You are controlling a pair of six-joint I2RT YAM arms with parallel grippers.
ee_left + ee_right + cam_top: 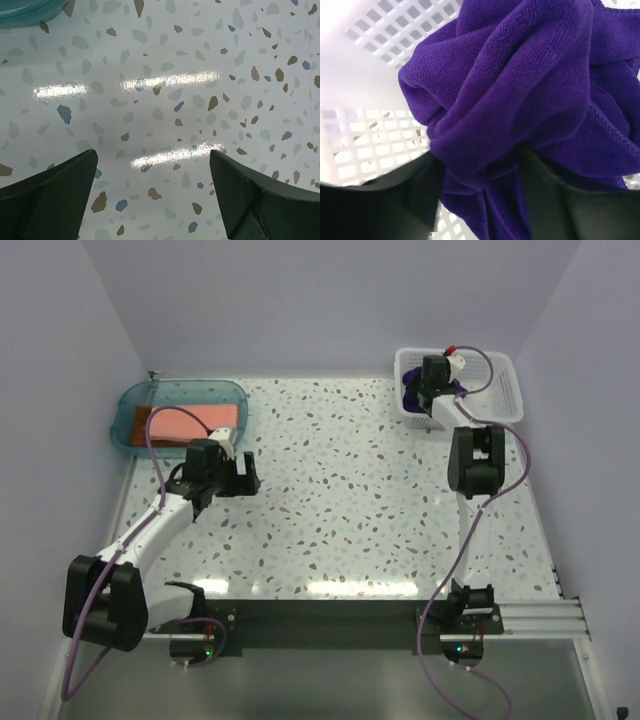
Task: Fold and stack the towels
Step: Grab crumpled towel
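Right wrist view gives the close story: the right gripper [480,202] is down inside the white mesh basket [370,145], its two dark fingers straddling a bunched fold of the purple towel [520,90]. The jaws stand fairly wide and cloth touches both fingers, but whether they actually pinch it I cannot tell. The step in hand looks like fetching this last crumpled towel out of the basket. The next move would call for a firm pinch on that fold, a lift clear of the basket wall, then carrying it to bare table [350,500] to be spread and folded. From above, the basket [500,390] sits at 1 o'clock on the table, with the right gripper [437,375] over it and only scraps of purple towel [410,398] showing. That view alone shows the teal tray [130,405] at 10 o'clock, with a salmon pink towel [195,420] lying flat inside; a brown one shows under it. The left gripper [240,475] hangs just at the tray's 4 o'clock side. Its own wrist view shows the left gripper [152,195] spread fully and holding nothing over speckled tabletop, with the tray's rim [25,12] at 11 o'clock.
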